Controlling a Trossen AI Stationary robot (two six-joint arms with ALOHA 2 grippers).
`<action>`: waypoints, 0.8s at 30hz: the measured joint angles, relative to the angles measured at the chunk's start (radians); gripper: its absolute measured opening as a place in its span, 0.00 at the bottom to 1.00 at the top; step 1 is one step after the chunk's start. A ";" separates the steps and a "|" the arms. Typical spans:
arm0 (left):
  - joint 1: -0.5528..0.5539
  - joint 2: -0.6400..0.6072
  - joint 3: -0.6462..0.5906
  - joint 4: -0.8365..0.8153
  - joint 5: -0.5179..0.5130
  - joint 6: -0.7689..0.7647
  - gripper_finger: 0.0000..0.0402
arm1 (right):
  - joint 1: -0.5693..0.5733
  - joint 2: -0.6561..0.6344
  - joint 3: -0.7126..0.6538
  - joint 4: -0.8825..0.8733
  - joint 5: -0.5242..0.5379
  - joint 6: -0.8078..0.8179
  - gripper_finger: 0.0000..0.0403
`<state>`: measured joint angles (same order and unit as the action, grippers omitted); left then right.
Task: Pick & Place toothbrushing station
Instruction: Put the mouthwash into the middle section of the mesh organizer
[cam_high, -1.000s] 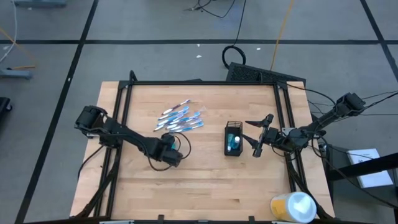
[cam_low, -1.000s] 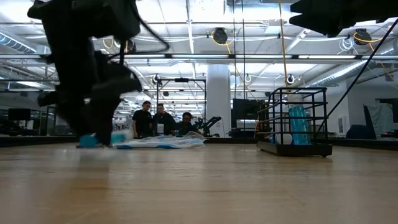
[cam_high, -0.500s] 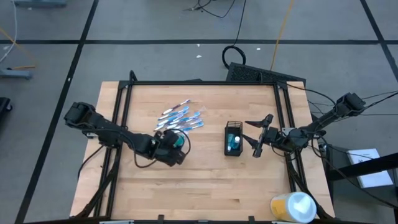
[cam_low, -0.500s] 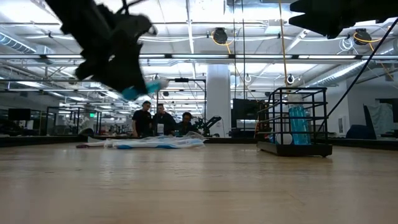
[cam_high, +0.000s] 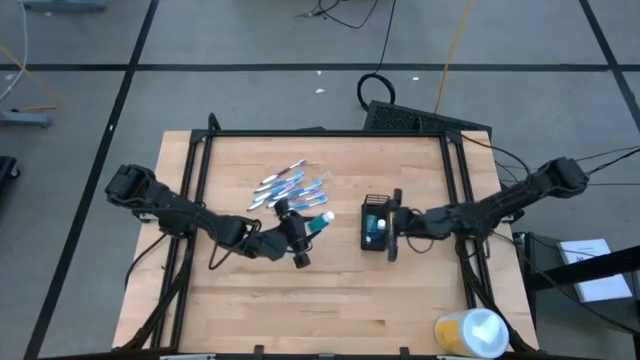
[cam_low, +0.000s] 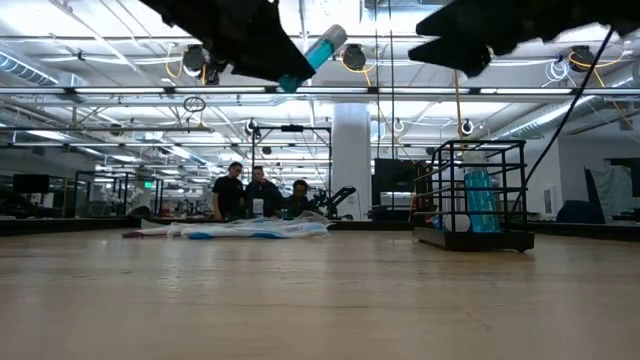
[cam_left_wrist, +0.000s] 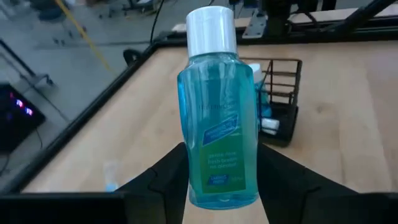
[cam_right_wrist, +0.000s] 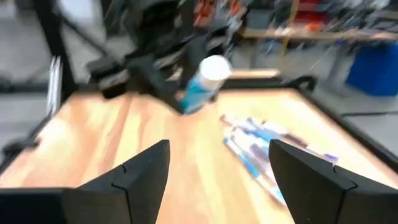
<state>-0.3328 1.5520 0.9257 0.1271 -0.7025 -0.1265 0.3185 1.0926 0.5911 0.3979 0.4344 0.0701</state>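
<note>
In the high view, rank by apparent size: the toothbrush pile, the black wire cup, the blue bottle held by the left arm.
1. Toothbrush pile, the widest spread.
2. Black wire cup.
3. Blue bottle, smallest, though it is raised nearer the camera, partly hidden by the left end effector.

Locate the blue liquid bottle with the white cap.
The blue liquid bottle with the white cap is lifted off the wooden table, clamped in the left gripper, between the blue-and-white toothbrush pile and the black wire-mesh cup.

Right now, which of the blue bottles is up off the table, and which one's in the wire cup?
The blue bottle with the white cap is held in the air by the left gripper. The other one stands inside the black wire cup.
</note>
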 joint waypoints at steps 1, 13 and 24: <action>0.009 0.000 0.000 0.013 0.020 0.020 0.41 | -0.005 0.011 0.056 -0.090 -0.019 -0.004 0.66; 0.077 0.000 0.000 0.113 0.310 0.140 0.41 | -0.102 0.147 0.454 -0.584 -0.222 -0.079 0.66; 0.077 0.000 0.000 0.110 0.312 0.148 0.41 | -0.173 0.219 0.493 -0.592 -0.338 -0.082 0.66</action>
<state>-0.2554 1.5517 0.9257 0.2367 -0.3901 0.0215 0.1459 1.3117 1.0842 -0.1939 0.0959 -0.0116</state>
